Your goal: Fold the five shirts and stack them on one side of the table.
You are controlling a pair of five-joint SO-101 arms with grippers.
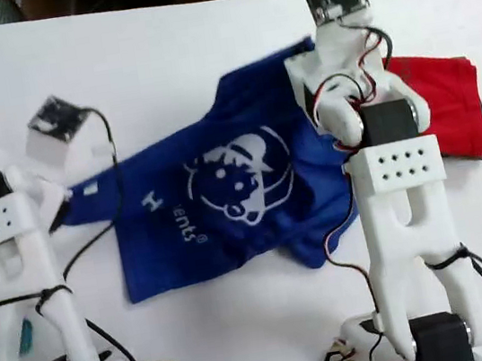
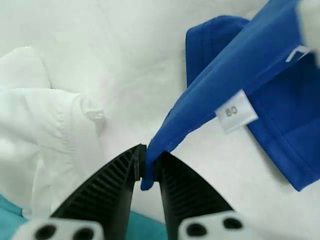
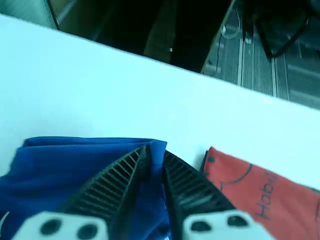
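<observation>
From above, I see the blue shirt (image 1: pixel 225 196) spread mid-tabletop (image 1: pixel 113 54), with the folded red shirt (image 1: pixel 447 104) beside it. Left wrist: my left tool (image 2: pixel 148 167) pinches only a hem tip, which may slip. Right wrist: my right tool (image 3: pixel 156 160) is clamped on blue cloth and could drag its red neighbour.

Left arm (image 1: pixel 10 242) extends from the near-left edge; left gripper (image 2: pixel 148 162) jaws are clamped on a corner of the blue shirt (image 2: pixel 280 115). Right arm (image 1: pixel 403 202) extends farther; right gripper (image 3: pixel 155 150) jaws are clamped on the shirt's far edge.

White arms (image 1: pixel 404 210), black servos (image 1: pixel 386 121), ribbed black fingers (image 2: pixel 112 187)
</observation>
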